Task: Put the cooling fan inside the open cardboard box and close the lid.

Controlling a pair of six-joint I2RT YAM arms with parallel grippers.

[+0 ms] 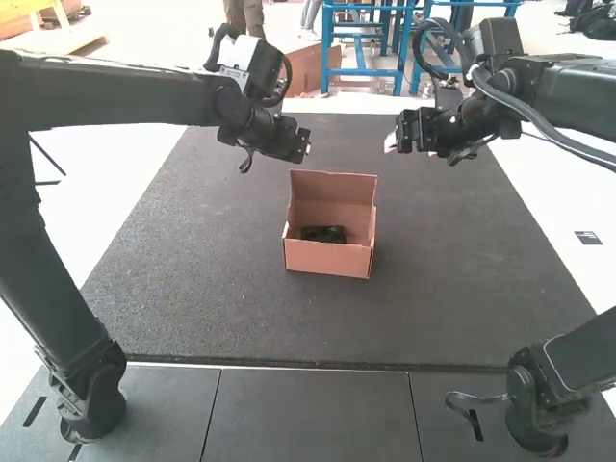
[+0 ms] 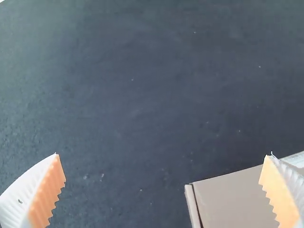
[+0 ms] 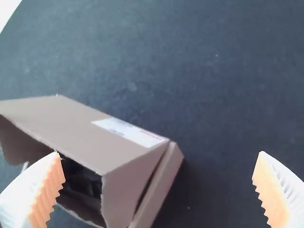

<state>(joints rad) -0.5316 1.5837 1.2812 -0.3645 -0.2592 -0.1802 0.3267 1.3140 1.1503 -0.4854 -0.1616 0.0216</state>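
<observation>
An open cardboard box (image 1: 328,236) stands mid-mat with its lid (image 1: 333,189) raised at the back. The black cooling fan (image 1: 323,233) lies inside it. My left gripper (image 1: 300,144) hangs above and behind the box's left side, open and holding nothing; its ribbed fingers (image 2: 45,190) show orange pads over the mat, with a corner of the box (image 2: 232,199) beneath. My right gripper (image 1: 397,133) hangs open above and behind the box's right side. Below its fingers (image 3: 42,190) I see the lid (image 3: 80,137) from behind and a dark part of the fan (image 3: 83,183).
A dark mat (image 1: 192,260) covers the table, with white tabletop (image 1: 87,183) on both sides. A small black tag (image 1: 588,237) lies on the white surface at the right. Both arm bases (image 1: 87,395) stand at the near edge.
</observation>
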